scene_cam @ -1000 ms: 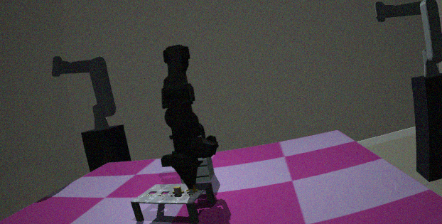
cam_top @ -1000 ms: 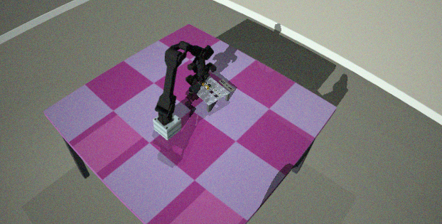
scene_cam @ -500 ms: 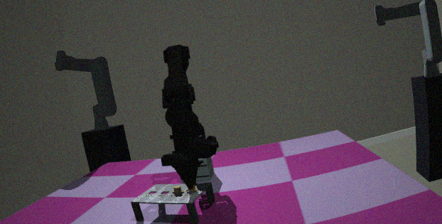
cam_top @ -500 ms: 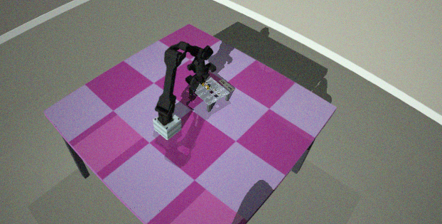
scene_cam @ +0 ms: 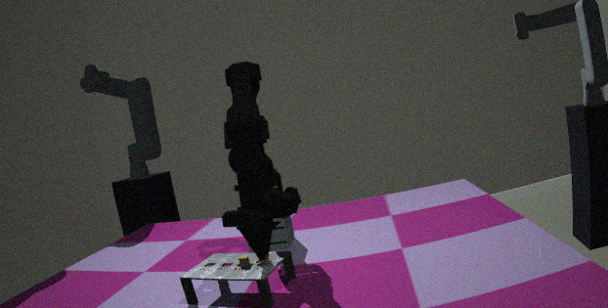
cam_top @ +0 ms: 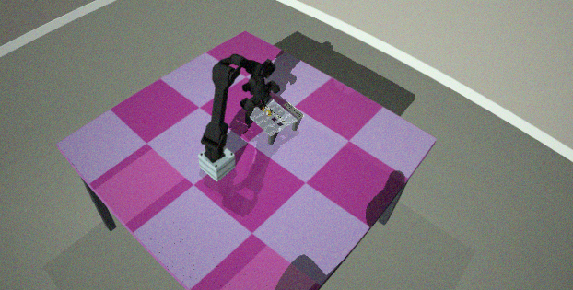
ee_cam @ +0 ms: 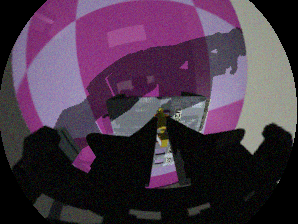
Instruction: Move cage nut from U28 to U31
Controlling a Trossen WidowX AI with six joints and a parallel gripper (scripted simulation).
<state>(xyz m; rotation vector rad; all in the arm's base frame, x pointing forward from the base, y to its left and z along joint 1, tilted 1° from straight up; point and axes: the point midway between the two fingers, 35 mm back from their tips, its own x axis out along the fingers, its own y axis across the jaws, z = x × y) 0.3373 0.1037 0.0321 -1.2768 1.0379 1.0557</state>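
Note:
The rail plate [cam_top: 264, 121] [scene_cam: 195, 273] [ee_cam: 132, 120] stands on short legs. My gripper [cam_top: 263, 105] [scene_cam: 264, 257] [ee_cam: 161, 119] is shut on a yellow cage nut [scene_cam: 264, 262] at one end of the row of holes, its fingertips low at the plate. Whether this nut's lower part is in a hole, and how its wings stand, is hidden. The other yellow nut [cam_top: 269, 112] [scene_cam: 243, 262] [ee_cam: 163, 142] sits beside it in the row, apart from the fingers. Two dark empty holes [cam_top: 274, 119] [scene_cam: 227, 265] show further along. The hole numbers are too small to read.
The checkered table [cam_top: 322, 161] [scene_cam: 352, 269] lies under the plate. A raised labelled strip [cam_top: 293, 108] runs along one plate edge. The arm's pale base [cam_top: 216, 165] stands behind the plate. Two other arms on dark pedestals [scene_cam: 147, 200] [scene_cam: 588, 171] stand beyond the table.

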